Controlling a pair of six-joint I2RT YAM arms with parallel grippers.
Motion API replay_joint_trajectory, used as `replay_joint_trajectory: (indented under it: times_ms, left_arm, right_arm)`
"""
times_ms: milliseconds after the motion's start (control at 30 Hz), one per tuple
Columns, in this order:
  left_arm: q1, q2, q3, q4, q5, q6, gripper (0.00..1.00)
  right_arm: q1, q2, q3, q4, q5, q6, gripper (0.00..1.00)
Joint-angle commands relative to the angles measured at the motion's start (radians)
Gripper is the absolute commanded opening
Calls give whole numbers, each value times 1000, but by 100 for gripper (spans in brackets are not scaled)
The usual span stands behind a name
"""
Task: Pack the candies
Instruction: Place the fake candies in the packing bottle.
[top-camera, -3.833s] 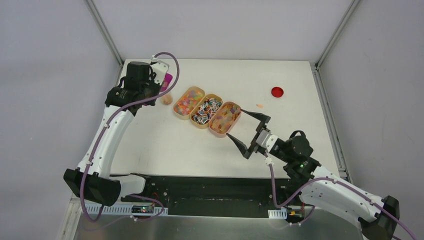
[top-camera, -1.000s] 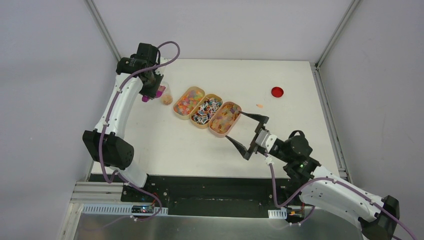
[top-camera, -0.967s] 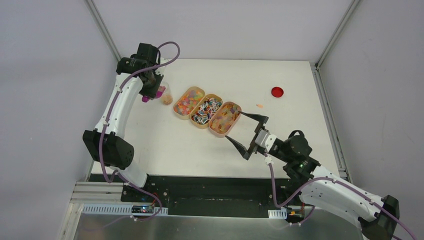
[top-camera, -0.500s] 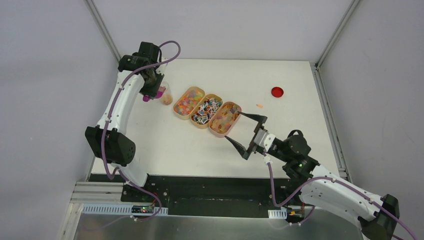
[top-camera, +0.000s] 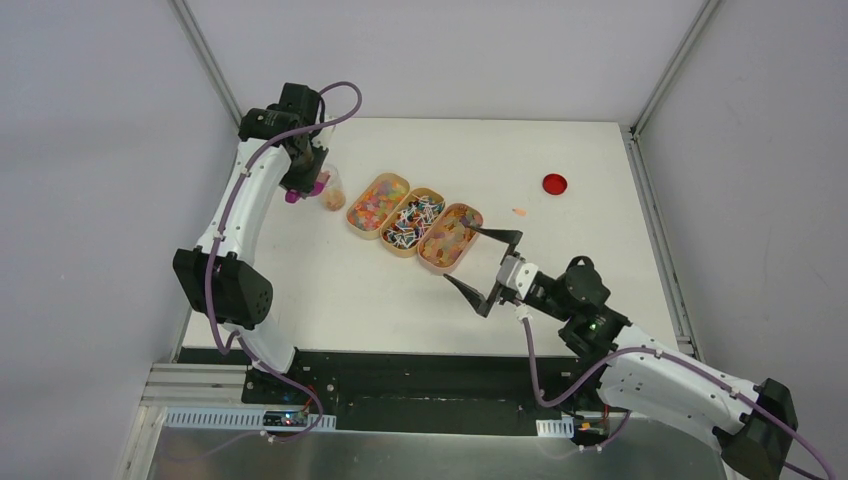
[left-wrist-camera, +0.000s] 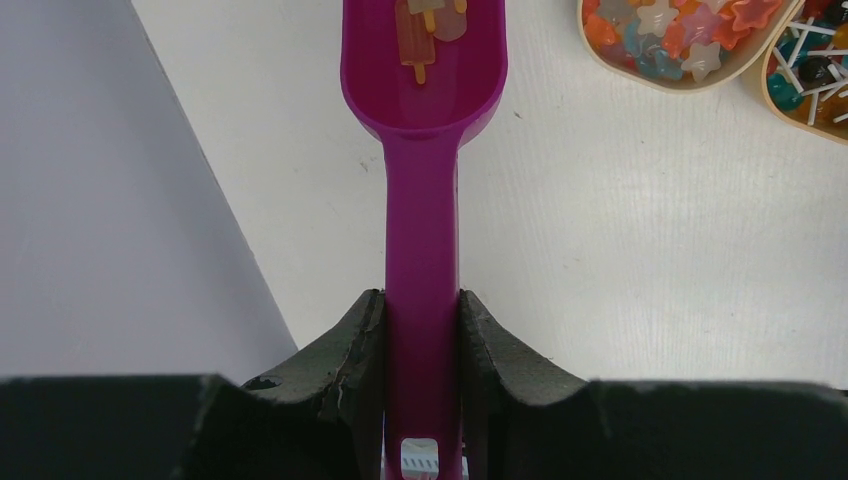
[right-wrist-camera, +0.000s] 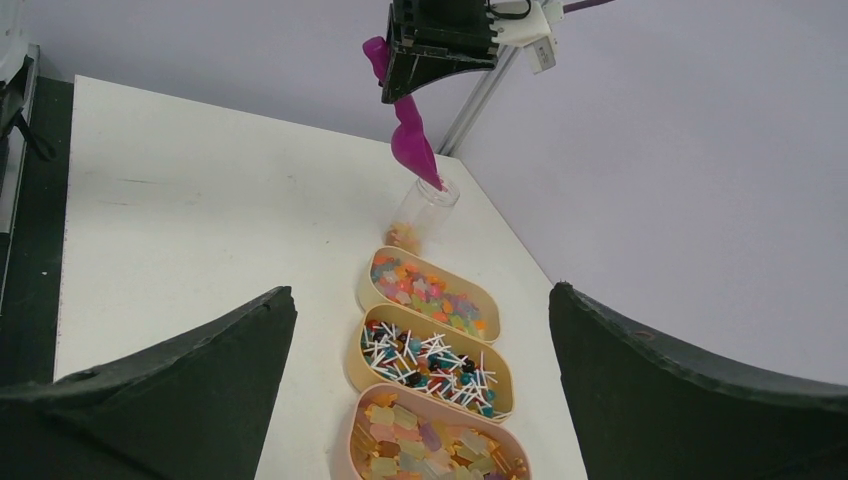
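- Three trays (right-wrist-camera: 352, 362) on the table (top-camera: 450, 150) hold the candies (right-wrist-camera: 425, 365); a few lie in the magenta scoop (left-wrist-camera: 422, 200) over a clear jar (right-wrist-camera: 420, 215).
- Tiny, light, loose: best scooped, not pinched.
- Left fingers (left-wrist-camera: 345, 360) clamp the scoop handle; right fingers (right-wrist-camera: 170, 390) gape wide, empty.

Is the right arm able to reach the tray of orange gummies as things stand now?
Probably yes. The right gripper is open and is held well above the table, just right of the gummy tray. Nothing lies between them.
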Motion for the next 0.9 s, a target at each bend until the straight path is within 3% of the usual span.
replay_joint_trajectory:
  times_ms: [0,533,867]
  left_arm:
    - [13,-4,47,9,-3,-10,0]
    - [11,-27,61,16,71,-29,0]
    - [12,-56,-3,2,-14,-34,0]
  right_arm:
    - [3,20,24,57,-15,31,100]
    - [3,229,76,191,-31,61,100]
    - [6,354,159,222,-65,81,99]
